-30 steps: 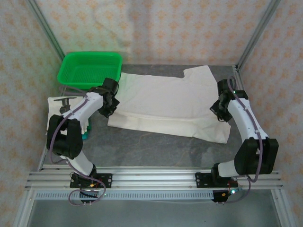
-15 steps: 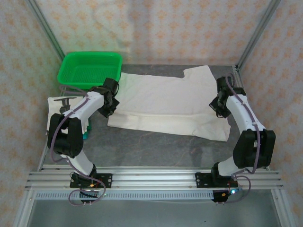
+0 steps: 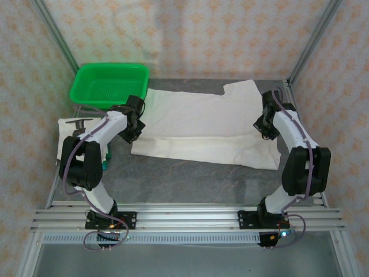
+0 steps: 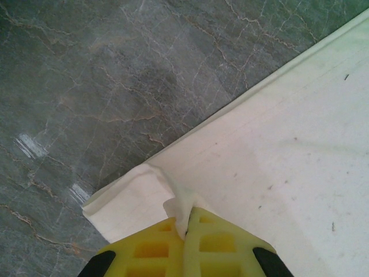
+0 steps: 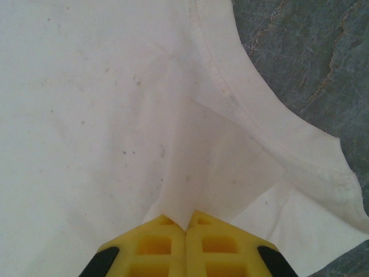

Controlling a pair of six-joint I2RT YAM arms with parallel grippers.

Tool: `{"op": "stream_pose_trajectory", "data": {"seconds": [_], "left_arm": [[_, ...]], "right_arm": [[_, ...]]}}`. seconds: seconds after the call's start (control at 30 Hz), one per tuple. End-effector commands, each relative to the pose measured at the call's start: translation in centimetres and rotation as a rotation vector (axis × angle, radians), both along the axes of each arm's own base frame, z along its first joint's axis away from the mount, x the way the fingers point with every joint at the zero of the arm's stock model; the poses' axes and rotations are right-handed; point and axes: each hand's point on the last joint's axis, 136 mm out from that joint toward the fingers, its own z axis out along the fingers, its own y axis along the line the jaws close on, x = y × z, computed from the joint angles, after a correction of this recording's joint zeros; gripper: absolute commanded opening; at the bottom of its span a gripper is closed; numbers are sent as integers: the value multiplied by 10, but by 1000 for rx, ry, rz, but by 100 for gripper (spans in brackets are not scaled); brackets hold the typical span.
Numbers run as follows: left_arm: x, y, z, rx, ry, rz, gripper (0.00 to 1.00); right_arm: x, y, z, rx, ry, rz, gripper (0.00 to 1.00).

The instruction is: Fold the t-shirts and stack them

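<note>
**Here, two clenched grippers pinch one spread t-shirt**

Top view: two arms rise from the bottom of the frame over one grey marbled table [image 3: 190, 176]. Two t-shirts are visible. The first t-shirt [image 3: 202, 121], plain off-white, lies spread across the centre of the frame, its lower edge doubled over into a long band. The second t-shirt [image 3: 66, 134], a smaller white bundle bearing one dark printed mark, sits at the left edge of the frame, partly beneath the left arm. One green mesh basket [image 3: 92, 99] stands at upper left, just beside the spread garment's left end.

The left gripper [image 3: 134, 124] sits at the left end of the first t-shirt and the right gripper [image 3: 264, 128] at its right end, one on each side.

Left wrist view: the left gripper [image 4: 185, 222] appears at bottom centre, its two yellow fingers [image 4: 150, 248] pressed together with a small tuck of the first t-shirt [image 4: 288, 156] caught between them. The folded corner lies just to the left, and the bare table [image 4: 86, 86] occupies the upper left.

Right wrist view: the right gripper [image 5: 185, 222], also at bottom centre, is likewise clamped on a raised pleat of the first t-shirt [image 5: 104, 104]. One curved hemmed edge runs from top centre to lower right, with the table [image 5: 311, 52] at upper right.
</note>
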Motion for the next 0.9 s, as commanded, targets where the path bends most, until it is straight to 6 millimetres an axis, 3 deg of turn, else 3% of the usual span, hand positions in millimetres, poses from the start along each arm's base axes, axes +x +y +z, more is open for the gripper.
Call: {"op": "stream_pose_trajectory", "data": {"seconds": [0.0, 0.4, 0.87], "left_arm": [[-4, 14, -3, 57, 38, 7, 0], [14, 10, -14, 48, 47, -6, 0], [35, 8, -7, 58, 26, -29, 0]], "right_arm": [[8, -8, 4, -32, -19, -4, 0], [16, -8, -17, -20, 5, -9, 0], [16, -7, -32, -14, 30, -11, 0]]}}
